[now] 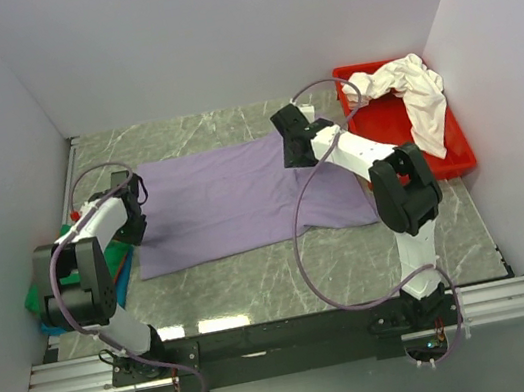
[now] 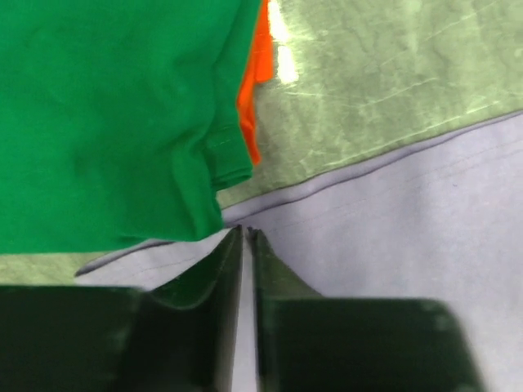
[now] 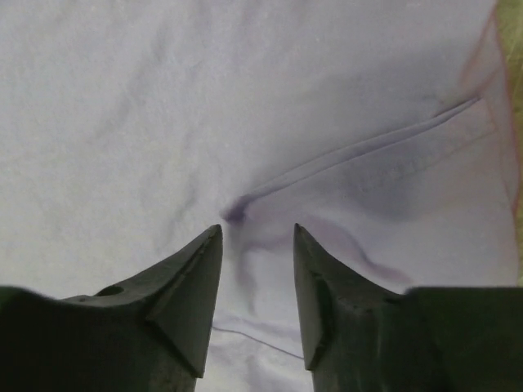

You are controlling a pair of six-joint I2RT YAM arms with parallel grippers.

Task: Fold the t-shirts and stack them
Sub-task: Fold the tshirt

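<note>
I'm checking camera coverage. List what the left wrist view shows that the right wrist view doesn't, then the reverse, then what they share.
Left wrist only: the green shirt, the edge of an orange shirt beside it, bare table, and the left gripper, jaws nearly closed. Right wrist only: the right gripper, jaws apart, over a crease. Shared: the purple shirt, lying below each gripper.
</note>
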